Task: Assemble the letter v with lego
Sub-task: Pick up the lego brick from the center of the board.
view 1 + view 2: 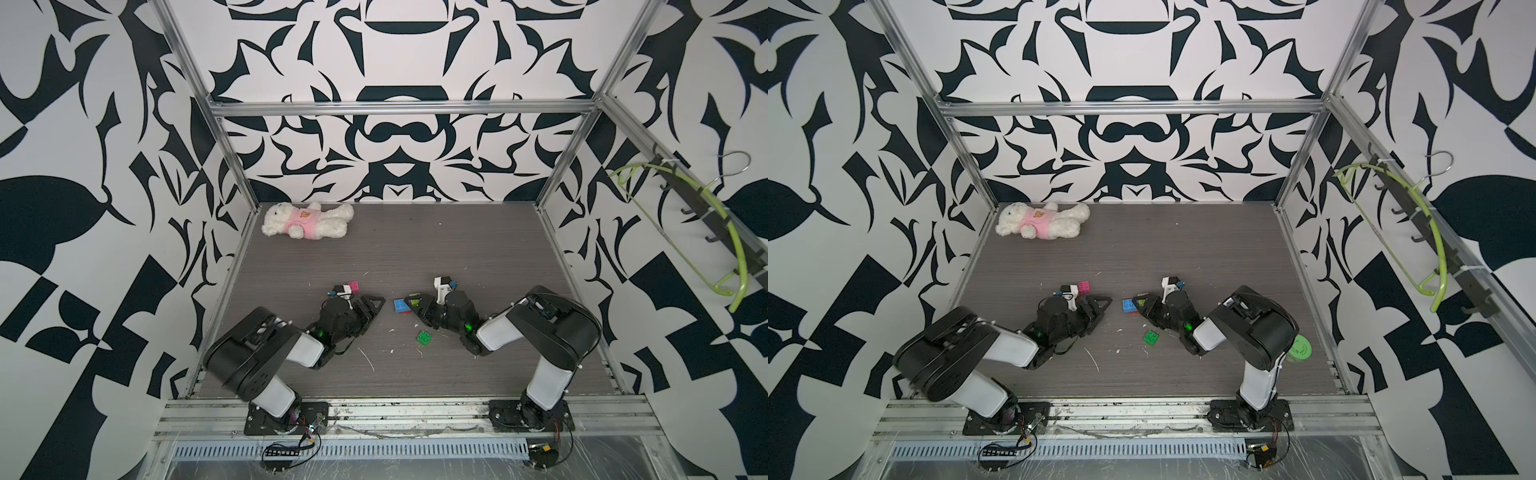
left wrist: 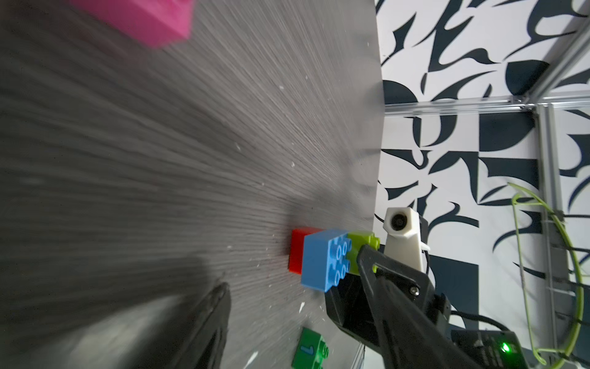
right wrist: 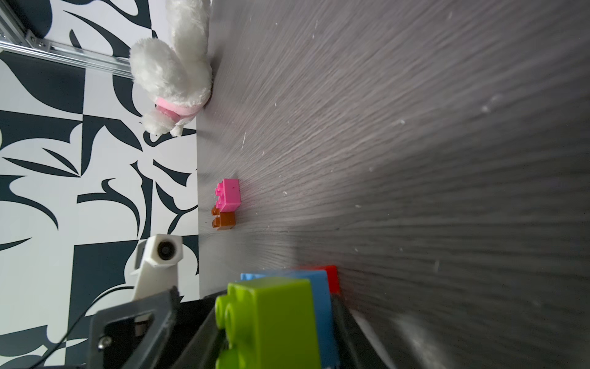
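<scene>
— Lime-green brick (image 3: pixel 271 319) at the bottom of the right wrist view. Who has it?

— The right claw (image 1: pixel 415 305) is pinching it. It is joined to the blue brick (image 2: pixel 322 262), with the red brick (image 2: pixel 298 252) behind that. The piece sits low against the tabletop (image 1: pixel 415 249), roughly midway between the side edges.

— And the rest of the letter v?

— It isn't one piece yet. The pink brick (image 3: pixel 229 191) and orange brick (image 3: pixel 225 219) are stuck together and stand free, just beside the left claw (image 1: pixel 368 305) on its far-edge side. That claw is spread and holds nothing. A green brick (image 1: pixel 424 337) lies loose nearer the front edge, close to the right arm.

— So what's the step?

— My reading is that the two pieces get joined next. I'd have the left claw take the pink-orange pair by its flat sides, leaving the studs clear. Then line it up at an angle with the red end and press straight, with the right claw gripping firmly so nothing twists apart.

— Anything in the way?

— No. The white bear (image 1: pixel 305 220) lies off in the far left corner.
</scene>
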{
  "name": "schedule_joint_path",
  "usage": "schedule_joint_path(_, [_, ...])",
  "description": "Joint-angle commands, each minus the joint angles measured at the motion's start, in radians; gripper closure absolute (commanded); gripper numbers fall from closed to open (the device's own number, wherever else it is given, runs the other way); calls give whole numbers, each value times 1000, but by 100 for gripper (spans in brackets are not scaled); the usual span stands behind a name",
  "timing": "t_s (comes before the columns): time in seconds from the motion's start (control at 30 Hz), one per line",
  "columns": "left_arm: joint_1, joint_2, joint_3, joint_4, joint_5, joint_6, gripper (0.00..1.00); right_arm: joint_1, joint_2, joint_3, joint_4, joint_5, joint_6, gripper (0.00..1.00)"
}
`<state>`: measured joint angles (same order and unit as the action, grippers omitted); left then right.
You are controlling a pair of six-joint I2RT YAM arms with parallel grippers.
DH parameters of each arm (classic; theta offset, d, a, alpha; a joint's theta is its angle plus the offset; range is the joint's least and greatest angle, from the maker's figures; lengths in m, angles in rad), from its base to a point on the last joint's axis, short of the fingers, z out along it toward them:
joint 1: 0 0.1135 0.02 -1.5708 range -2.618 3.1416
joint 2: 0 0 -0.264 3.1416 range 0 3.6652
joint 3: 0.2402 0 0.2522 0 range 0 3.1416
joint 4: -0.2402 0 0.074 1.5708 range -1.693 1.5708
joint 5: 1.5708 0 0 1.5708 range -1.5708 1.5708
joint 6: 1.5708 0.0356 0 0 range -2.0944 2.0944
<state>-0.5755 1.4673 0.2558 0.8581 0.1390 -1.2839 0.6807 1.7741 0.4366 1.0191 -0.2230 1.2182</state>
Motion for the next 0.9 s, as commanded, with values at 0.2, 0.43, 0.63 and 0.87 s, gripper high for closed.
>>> schedule_joint_path(0.2, [210, -361, 409, -1243, -280, 633, 23, -16, -60, 0, -74, 18, -83, 63])
schedule_joint_path(0.43, [253, -92, 571, -1347, -189, 737, 32, -21, -31, -2, -36, -2, -82, 63])
schedule_joint_path(0.63, [255, 49, 610, -1299, -117, 738, 32, -32, -10, -19, -3, -13, -77, 64])
schedule_joint_path(0.87, [255, 151, 662, -1290, -134, 738, 32, -35, 15, -22, 35, -19, -65, 64])
